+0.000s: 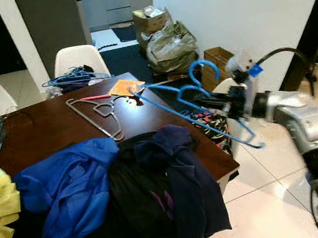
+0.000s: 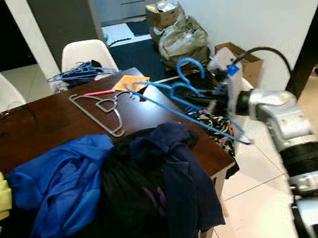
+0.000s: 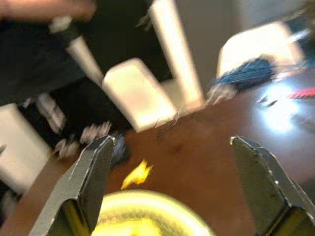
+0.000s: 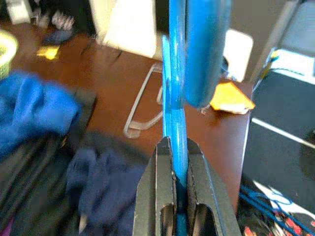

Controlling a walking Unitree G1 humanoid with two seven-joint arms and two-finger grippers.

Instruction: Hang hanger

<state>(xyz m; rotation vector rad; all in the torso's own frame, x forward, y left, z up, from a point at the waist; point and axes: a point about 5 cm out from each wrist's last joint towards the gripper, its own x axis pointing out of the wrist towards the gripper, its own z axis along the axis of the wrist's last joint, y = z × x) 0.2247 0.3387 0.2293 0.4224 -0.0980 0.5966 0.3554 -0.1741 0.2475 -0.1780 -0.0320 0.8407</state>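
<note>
My right gripper (image 1: 217,102) is shut on a blue plastic hanger (image 1: 195,106), held in the air past the right edge of the dark wooden table (image 1: 40,132). Its hook (image 1: 204,68) points up and its long bar slants over the table corner. In the right wrist view the blue hanger (image 4: 175,113) runs straight out between the closed fingers (image 4: 160,191). A grey hanger (image 1: 98,117) lies flat on the table, and a bundle of blue hangers (image 1: 74,77) rests on a white chair. My left gripper (image 3: 172,167) is open above the table's left end.
A heap of blue, black and navy clothes (image 1: 127,191) covers the table's front, with yellow cloth (image 1: 0,212) at the left. An orange paper (image 1: 125,87) lies near the far corner. Cardboard boxes and a stuffed bag (image 1: 169,43) stand by the white wall. White chairs (image 1: 77,58) line the far side.
</note>
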